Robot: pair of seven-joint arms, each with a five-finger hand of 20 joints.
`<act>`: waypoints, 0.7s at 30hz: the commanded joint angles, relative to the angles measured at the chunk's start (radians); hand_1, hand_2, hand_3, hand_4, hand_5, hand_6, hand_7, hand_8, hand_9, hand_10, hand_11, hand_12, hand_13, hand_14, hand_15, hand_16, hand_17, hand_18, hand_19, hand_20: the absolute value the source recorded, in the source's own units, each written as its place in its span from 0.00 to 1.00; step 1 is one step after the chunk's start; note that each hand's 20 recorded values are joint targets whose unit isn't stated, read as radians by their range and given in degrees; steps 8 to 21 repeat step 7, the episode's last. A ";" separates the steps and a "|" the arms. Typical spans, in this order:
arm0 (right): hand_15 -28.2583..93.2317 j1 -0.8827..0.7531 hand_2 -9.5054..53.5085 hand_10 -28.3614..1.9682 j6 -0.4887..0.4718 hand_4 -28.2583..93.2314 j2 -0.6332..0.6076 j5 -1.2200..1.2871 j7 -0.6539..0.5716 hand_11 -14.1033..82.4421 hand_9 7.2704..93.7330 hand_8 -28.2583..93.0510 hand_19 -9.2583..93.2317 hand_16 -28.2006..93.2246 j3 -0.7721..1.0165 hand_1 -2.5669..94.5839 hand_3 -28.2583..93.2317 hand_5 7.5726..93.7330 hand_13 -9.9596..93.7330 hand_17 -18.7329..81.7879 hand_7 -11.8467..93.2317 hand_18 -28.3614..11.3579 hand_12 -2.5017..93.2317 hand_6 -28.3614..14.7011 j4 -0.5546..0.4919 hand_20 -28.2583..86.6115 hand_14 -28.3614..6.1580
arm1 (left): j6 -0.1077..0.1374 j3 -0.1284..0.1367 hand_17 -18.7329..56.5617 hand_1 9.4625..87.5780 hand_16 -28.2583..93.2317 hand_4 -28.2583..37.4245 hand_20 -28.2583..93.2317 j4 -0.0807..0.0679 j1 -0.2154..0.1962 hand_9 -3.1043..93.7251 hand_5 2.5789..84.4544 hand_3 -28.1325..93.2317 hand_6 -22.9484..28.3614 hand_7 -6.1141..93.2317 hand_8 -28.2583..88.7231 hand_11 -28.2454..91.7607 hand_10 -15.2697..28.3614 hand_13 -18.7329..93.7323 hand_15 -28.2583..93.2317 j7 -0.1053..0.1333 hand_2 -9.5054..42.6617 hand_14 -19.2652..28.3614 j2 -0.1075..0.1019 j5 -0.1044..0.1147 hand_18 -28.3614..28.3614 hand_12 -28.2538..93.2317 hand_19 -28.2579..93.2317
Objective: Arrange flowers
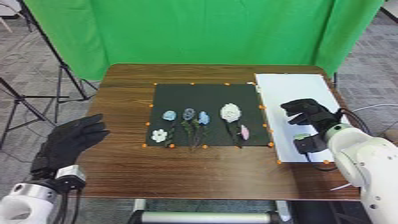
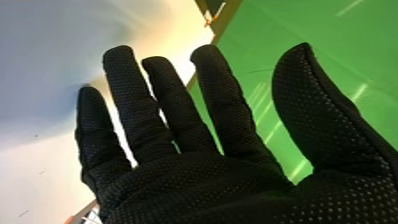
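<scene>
Several flowers lie on a black mat (image 1: 213, 90) on the table: a white flower (image 1: 160, 135) at its lower left, a light blue flower (image 1: 169, 115), a grey-blue flower (image 1: 188, 114), a blue flower (image 1: 203, 118), a large white flower (image 1: 230, 112) and a pink flower (image 1: 244, 132) to the right. My right hand (image 1: 306, 111) is over the white sheet right of the mat, touching no flower; in the right wrist view the same hand (image 2: 191, 170) has its fingers extended and holds nothing. My left hand (image 1: 69, 141) is raised, nearly closed, beside the table's left edge, away from the flowers.
The white sheet (image 1: 277, 85) covers the table's right side. Small orange markers line the mat's edges. The brown table (image 1: 213, 177) extends in front of the mat. A green curtain (image 1: 195, 35) hangs behind, and black stands are at the left.
</scene>
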State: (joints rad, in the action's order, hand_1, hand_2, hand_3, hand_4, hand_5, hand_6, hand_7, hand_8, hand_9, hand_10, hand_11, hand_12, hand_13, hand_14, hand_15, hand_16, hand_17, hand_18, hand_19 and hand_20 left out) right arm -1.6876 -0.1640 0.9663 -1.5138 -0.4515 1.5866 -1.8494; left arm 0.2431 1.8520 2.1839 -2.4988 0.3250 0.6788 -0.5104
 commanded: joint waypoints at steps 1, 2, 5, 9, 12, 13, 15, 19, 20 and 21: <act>0.62 -0.012 0.31 0.30 0.010 0.00 0.000 -0.002 0.001 0.31 0.41 0.13 0.60 0.31 -0.008 0.22 0.96 0.44 0.41 0.20 0.29 0.12 0.19 0.51 0.010 0.33 0.24 | -0.020 0.010 0.12 0.24 0.14 0.15 0.35 -0.002 -0.016 0.42 0.53 0.88 0.71 0.19 0.17 0.54 0.85 0.40 0.71 -0.008 0.27 0.97 -0.001 0.001 0.88 0.31 0.71; 0.62 -0.016 0.31 0.30 0.010 0.00 0.000 -0.001 0.003 0.31 0.41 0.13 0.60 0.31 -0.005 0.22 0.96 0.44 0.41 0.20 0.29 0.12 0.19 0.51 0.009 0.33 0.24 | -0.019 0.010 0.12 0.24 0.14 0.15 0.35 -0.001 -0.016 0.42 0.53 0.88 0.71 0.19 0.17 0.54 0.85 0.40 0.71 -0.008 0.27 0.97 -0.002 -0.001 0.88 0.31 0.71; 0.63 -0.019 0.31 0.30 0.014 0.00 -0.001 -0.002 0.001 0.31 0.41 0.13 0.60 0.31 -0.007 0.22 0.96 0.44 0.41 0.20 0.29 0.12 0.19 0.51 0.007 0.33 0.24 | -0.020 0.009 0.12 0.24 0.14 0.15 0.35 -0.002 -0.013 0.42 0.53 0.88 0.71 0.19 0.17 0.54 0.84 0.40 0.71 -0.013 0.27 0.97 0.001 -0.002 0.88 0.31 0.71; 0.63 -0.023 0.31 0.30 0.011 0.00 0.001 -0.001 0.002 0.31 0.41 0.13 0.60 0.31 -0.004 0.22 0.96 0.44 0.41 0.20 0.29 0.12 0.19 0.51 0.006 0.33 0.24 | -0.022 0.009 0.12 0.24 0.14 0.15 0.35 -0.002 -0.012 0.42 0.53 0.88 0.71 0.19 0.17 0.54 0.84 0.40 0.71 -0.018 0.27 0.97 0.002 -0.005 0.88 0.31 0.71; 0.63 -0.023 0.31 0.30 0.011 0.00 0.001 -0.001 0.002 0.31 0.41 0.13 0.60 0.31 -0.004 0.22 0.96 0.44 0.41 0.20 0.29 0.12 0.19 0.51 0.006 0.33 0.24 | -0.022 0.009 0.12 0.24 0.14 0.15 0.35 -0.002 -0.012 0.42 0.53 0.88 0.71 0.19 0.17 0.54 0.84 0.40 0.71 -0.018 0.27 0.97 0.002 -0.005 0.88 0.31 0.71; 0.63 -0.023 0.31 0.30 0.011 0.00 0.001 -0.001 0.002 0.31 0.41 0.13 0.60 0.31 -0.004 0.22 0.96 0.44 0.41 0.20 0.29 0.12 0.19 0.51 0.006 0.33 0.24 | -0.022 0.009 0.12 0.24 0.14 0.15 0.35 -0.002 -0.012 0.42 0.53 0.88 0.71 0.19 0.17 0.54 0.84 0.40 0.71 -0.018 0.27 0.97 0.002 -0.005 0.88 0.31 0.71; 0.63 -0.023 0.31 0.30 0.011 0.00 0.001 -0.001 0.002 0.31 0.41 0.13 0.60 0.31 -0.004 0.22 0.96 0.44 0.41 0.20 0.29 0.12 0.19 0.51 0.006 0.33 0.24 | -0.022 0.009 0.12 0.24 0.14 0.15 0.35 -0.002 -0.012 0.42 0.53 0.88 0.71 0.19 0.17 0.54 0.84 0.40 0.71 -0.018 0.27 0.97 0.002 -0.005 0.88 0.31 0.71; 0.63 -0.023 0.31 0.30 0.011 0.00 0.001 -0.001 0.002 0.31 0.41 0.13 0.60 0.31 -0.004 0.22 0.96 0.44 0.41 0.20 0.29 0.12 0.19 0.51 0.006 0.33 0.24 | -0.022 0.009 0.12 0.24 0.14 0.15 0.35 -0.002 -0.012 0.42 0.53 0.88 0.71 0.19 0.17 0.54 0.84 0.40 0.71 -0.018 0.27 0.97 0.002 -0.005 0.88 0.31 0.71; 0.63 -0.023 0.31 0.30 0.011 0.00 0.001 -0.001 0.002 0.31 0.41 0.13 0.60 0.31 -0.004 0.22 0.96 0.44 0.41 0.20 0.29 0.12 0.19 0.51 0.006 0.33 0.24 | -0.022 0.009 0.12 0.24 0.14 0.15 0.35 -0.002 -0.012 0.42 0.53 0.88 0.71 0.19 0.17 0.54 0.84 0.40 0.71 -0.018 0.27 0.97 0.002 -0.005 0.88 0.31 0.71; 0.63 -0.023 0.31 0.30 0.011 0.00 0.001 -0.001 0.002 0.31 0.41 0.13 0.60 0.31 -0.004 0.22 0.96 0.44 0.41 0.20 0.29 0.12 0.19 0.51 0.006 0.33 0.24 | -0.022 0.009 0.12 0.24 0.14 0.15 0.35 -0.002 -0.012 0.42 0.53 0.88 0.71 0.19 0.17 0.54 0.84 0.40 0.71 -0.018 0.27 0.97 0.002 -0.005 0.88 0.31 0.71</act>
